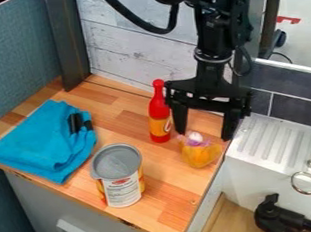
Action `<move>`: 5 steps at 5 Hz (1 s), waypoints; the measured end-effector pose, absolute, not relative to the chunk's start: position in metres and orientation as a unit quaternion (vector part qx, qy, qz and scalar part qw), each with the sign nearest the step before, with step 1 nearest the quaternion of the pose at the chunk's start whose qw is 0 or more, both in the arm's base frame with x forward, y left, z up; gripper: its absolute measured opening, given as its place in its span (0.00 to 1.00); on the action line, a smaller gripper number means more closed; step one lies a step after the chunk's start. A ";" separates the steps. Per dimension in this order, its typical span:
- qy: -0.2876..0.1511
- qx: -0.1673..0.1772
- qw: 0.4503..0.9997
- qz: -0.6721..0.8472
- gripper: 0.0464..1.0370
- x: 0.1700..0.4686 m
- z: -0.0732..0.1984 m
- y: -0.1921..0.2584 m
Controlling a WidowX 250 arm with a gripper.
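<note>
- Turquoise cloth (43, 141) lies folded at the far left, its soft layers creased and bunched, with black strips (82, 122) at its right side.
- Next we see a can (119, 175) standing upright, a rigid cylinder with a ringed grey top and a mostly white label.
- Right of it, farther back, a glossy red bottle (159, 112) stands on the wooden counter (164, 190) — slim neck, rounded cap, orange label. We take it for smooth plastic.
- Just beside the bottle hangs the black gripper (204, 134), its 2 fingers wide apart and nothing held.
- Below and partly between those fingers sits the yellow-orange toy (202, 155), near the counter's right edge, a rounded lump with a purple and white top. It looks soft to us.
- We judge the step in hand to be lining up over the toy, before any grip. Our next move would call for centring the fingers on it, lowering without knocking the bottle, then closing gently — a hard squeeze might deform it.
- Farthest right, we have a white ridged drainboard (270, 140), with 2 metal rings (305, 182) and a black fitting (279, 217) nearby.
</note>
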State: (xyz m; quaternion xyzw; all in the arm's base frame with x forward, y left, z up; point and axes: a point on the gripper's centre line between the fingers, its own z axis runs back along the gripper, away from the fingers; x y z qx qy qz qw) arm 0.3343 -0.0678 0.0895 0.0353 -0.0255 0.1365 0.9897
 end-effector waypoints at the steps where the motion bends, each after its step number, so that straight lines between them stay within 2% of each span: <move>1: -0.026 0.028 0.990 0.134 0.96 0.333 0.084 -0.068; 3: -0.012 0.025 0.988 0.153 0.96 0.345 0.056 -0.055; 5: -0.004 0.039 0.983 0.177 0.96 0.354 0.045 -0.041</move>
